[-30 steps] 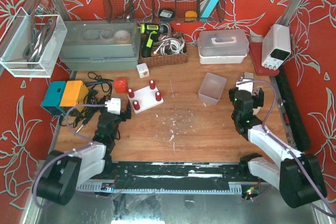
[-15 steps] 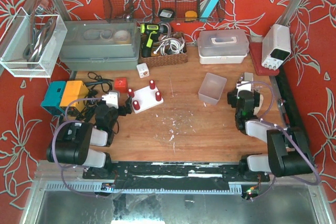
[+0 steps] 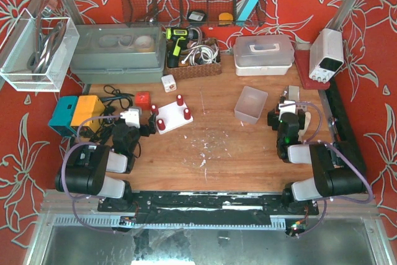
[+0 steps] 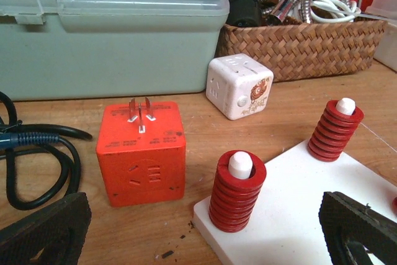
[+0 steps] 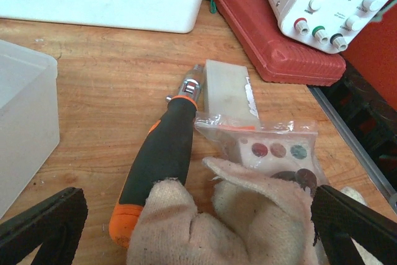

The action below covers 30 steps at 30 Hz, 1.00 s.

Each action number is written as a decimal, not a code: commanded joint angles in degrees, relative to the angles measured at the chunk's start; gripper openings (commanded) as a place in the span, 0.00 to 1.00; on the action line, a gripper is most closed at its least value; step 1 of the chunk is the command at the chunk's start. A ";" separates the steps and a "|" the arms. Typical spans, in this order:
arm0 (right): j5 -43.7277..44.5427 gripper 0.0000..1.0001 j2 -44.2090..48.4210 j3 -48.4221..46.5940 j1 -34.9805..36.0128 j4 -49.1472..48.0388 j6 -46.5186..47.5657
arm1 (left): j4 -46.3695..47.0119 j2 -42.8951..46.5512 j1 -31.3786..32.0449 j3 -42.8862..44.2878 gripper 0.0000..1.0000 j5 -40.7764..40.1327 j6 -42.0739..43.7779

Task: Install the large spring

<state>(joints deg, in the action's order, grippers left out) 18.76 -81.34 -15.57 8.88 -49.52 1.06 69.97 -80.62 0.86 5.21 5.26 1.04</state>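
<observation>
Left wrist view: the left claw stands wide apart just short of a white board toward the desk's far left corner. A red spring sits upright on the board's near peg, a second spring behind it. The right claw, also spread wide, hangs over a cloth and screwdriver near the right edge

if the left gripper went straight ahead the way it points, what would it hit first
Probably the nearest red spring on the white board, near its front corner, slightly right of the left gripper midline; depth is unclear.
</observation>
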 commanded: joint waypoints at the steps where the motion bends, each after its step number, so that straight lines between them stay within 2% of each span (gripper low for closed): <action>1: -0.40 0.99 0.68 -0.30 -0.36 -0.99 -0.60 | 1.83 -0.11 0.45 0.76 0.99 0.46 0.63; 30: -0.42 0.99 0.48 -0.25 -0.37 -1.40 -0.54 | 1.66 -0.06 0.86 0.94 0.99 0.19 1.07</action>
<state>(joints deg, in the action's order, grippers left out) 18.37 -81.30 -15.57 8.88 -49.78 0.95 69.95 -80.62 1.23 5.26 5.28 1.30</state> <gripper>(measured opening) 0.989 0.992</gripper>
